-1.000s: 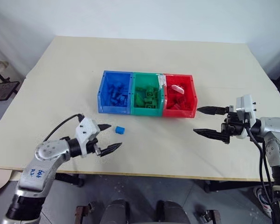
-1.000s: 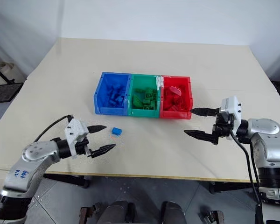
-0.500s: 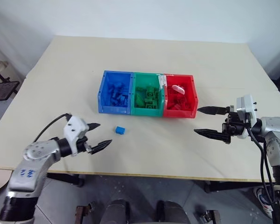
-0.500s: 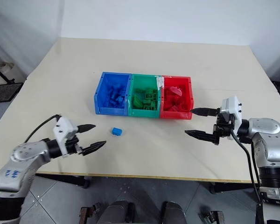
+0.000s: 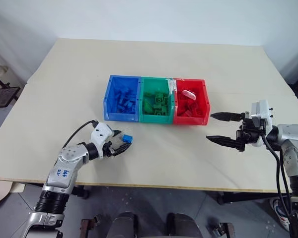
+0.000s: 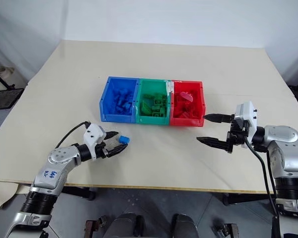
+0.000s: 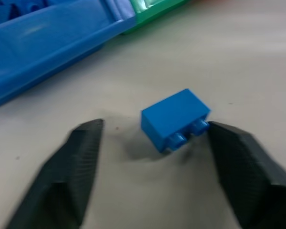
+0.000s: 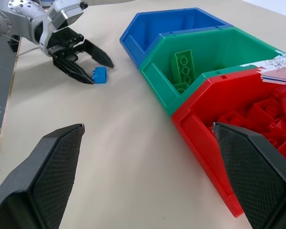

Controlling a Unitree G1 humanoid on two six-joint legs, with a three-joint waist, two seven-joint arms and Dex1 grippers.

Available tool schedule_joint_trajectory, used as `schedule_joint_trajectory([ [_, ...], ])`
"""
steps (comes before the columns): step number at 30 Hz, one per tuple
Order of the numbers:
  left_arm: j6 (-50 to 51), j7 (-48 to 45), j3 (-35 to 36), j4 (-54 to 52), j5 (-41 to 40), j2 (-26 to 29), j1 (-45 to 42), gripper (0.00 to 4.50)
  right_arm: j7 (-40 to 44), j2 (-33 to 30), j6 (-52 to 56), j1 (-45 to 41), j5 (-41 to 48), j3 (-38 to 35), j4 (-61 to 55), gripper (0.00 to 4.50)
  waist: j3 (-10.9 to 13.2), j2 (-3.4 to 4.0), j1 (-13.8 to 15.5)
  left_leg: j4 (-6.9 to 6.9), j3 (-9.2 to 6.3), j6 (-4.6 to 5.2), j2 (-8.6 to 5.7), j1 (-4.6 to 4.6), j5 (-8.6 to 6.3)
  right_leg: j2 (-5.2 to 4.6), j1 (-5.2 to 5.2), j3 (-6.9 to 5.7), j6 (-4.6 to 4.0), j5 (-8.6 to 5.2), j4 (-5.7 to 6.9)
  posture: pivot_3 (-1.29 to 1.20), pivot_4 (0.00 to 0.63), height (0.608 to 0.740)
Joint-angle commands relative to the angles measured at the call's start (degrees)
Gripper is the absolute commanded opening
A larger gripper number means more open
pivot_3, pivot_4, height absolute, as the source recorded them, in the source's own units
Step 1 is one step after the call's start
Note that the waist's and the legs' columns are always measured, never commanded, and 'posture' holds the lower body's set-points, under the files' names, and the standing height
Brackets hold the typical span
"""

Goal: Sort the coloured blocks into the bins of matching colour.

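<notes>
On the table (image 5: 198,158), the left claw (image 7: 150,143) has advanced, fingers spread around the blue block (image 7: 175,119).

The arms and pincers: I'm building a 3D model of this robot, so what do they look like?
Both arms are silver-grey metal with rounded joint housings. Each ends in a white wrist block and a pincer of two black, tapered, pointed fingers with cross-hatched faces: left pincer, right pincer. A black cable loops along each forearm. The left arm carries blue handwritten marks.

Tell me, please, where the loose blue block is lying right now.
The blue block lies on the table, on the robot's left, in front of the blue bin, between the left gripper's open jaws.
</notes>
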Motion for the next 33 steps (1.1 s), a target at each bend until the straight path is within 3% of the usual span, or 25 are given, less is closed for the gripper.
schedule_joint_trajectory([
  [1, -1.21, -2.42, -1.01, 1.28, -0.48, -0.61, -0.90, 2.29, -0.35, -0.21, -0.61, 0.01, 0.74, -1.71, -1.58, 4.50, 0.00, 0.00, 0.00, 0.00, 0.00, 0.00, 0.00, 0.00, 0.00, 0.00, 0.00, 0.00, 0.00, 0.00, 0.00, 0.00, 0.150, 0.740],
  [3, -2.48, -3.11, -0.88, 2.27, -0.65, -1.28, -1.78, 1.66, -0.55, -0.01, -0.55, -0.12, 0.69, -1.49, -1.62, 4.50, 0.00, 0.00, 0.01, 0.00, 0.00, 0.00, 0.00, -0.01, 0.00, 0.01, 0.00, -0.01, 0.00, 0.00, 0.00, 0.00, 0.150, 0.740],
  [4, -3.11, -3.25, -0.81, 2.78, -0.55, -1.61, -2.20, 1.60, -0.65, 0.13, -0.57, -0.22, 0.64, -1.34, -1.60, 4.50, 0.00, 0.00, 0.01, 0.00, 0.00, 0.00, -0.01, 0.00, 0.00, 0.01, 0.00, -0.02, 0.00, 0.00, 0.00, 0.00, 0.150, 0.740],
  [10, -4.17, -4.69, 0.01, 1.52, -1.04, -1.27, -3.12, 1.60, -0.89, 0.41, -0.65, -0.21, 0.58, -1.27, -1.77, 4.50, 0.00, 0.00, -0.07, 0.01, 0.01, 0.00, 0.00, -0.02, 0.00, 0.04, -0.02, -0.03, 0.00, 0.00, 0.00, 0.00, 0.150, 0.740],
  [15, -0.20, -1.27, 4.96, -2.97, -4.42, -0.81, -8.21, 1.60, -1.33, 0.36, -0.42, 0.85, 0.88, -1.69, -2.77, 4.50, 0.01, -0.02, 0.13, 0.06, -0.09, 0.00, 0.02, -0.08, 0.00, 0.02, -0.01, 0.00, 0.00, 0.00, 0.00, 0.00, 0.150, 0.740],
  [19, -0.39, 4.10, 7.65, 3.06, -2.50, -1.29, -15.21, 1.60, -1.83, 0.83, -0.25, 0.84, 1.04, -1.60, -2.83, 4.50, 0.00, -0.02, 0.03, 0.05, -0.10, 0.02, -0.06, -0.06, 0.01, 0.01, 0.02, -0.06, 0.05, 0.03, 0.00, 0.00, 0.150, 0.740],
  [21, -3.14, 9.86, 8.99, 11.48, 0.24, -2.02, -20.34, 1.60, -1.97, 1.19, -0.54, 0.24, 0.83, -1.31, -2.30, 4.50, 0.00, -0.02, 0.03, 0.04, -0.09, 0.02, -0.05, -0.02, 0.01, 0.04, 0.02, -0.10, 0.06, 0.03, 0.02, 0.00, 0.150, 0.740],
  [24, -7.49, 12.99, 9.09, 19.68, 2.13, -3.08, -24.91, 2.63, -2.08, 1.52, -0.69, -0.40, 0.67, -1.08, -1.89, 4.50, 0.01, -0.03, 0.03, 0.05, -0.04, 0.04, -0.04, -0.04, 0.03, 0.10, 0.00, -0.10, 0.06, 0.03, 0.00, 0.00, 0.150, 0.740],
  [29, -11.21, 8.59, 6.87, 21.68, 1.61, -4.90, -25.96, 4.24, -2.26, 1.83, -0.78, -0.46, 0.66, -1.14, -2.14, 4.50, 0.03, -0.07, 0.03, 0.02, -0.02, 0.05, -0.07, -0.07, 0.02, 0.09, -0.05, -0.09, 0.12, 0.06, 0.02, 0.00, 0.150, 0.740],
  [30, -11.73, 8.41, 6.99, 21.70, 1.57, -4.88, -26.12, 4.48, -2.27, 1.84, -0.81, -0.42, 0.66, -1.17, -2.17, 4.50, 0.03, -0.08, 0.06, 0.03, -0.02, 0.05, -0.08, -0.09, 0.02, 0.09, -0.05, -0.09, 0.12, 0.06, 0.01, 0.00, 0.150, 0.740],
  [33, -11.50, 7.17, 7.54, 20.66, 0.82, -4.26, -25.89, 4.48, -2.34, 1.95, -0.92, -0.39, 0.63, -1.22, -2.17, 4.50, 0.03, -0.08, -0.01, 0.05, -0.01, 0.05, -0.07, -0.07, 0.02, 0.09, -0.04, -0.07, 0.12, 0.06, 0.01, 0.00, 0.150, 0.740],
])
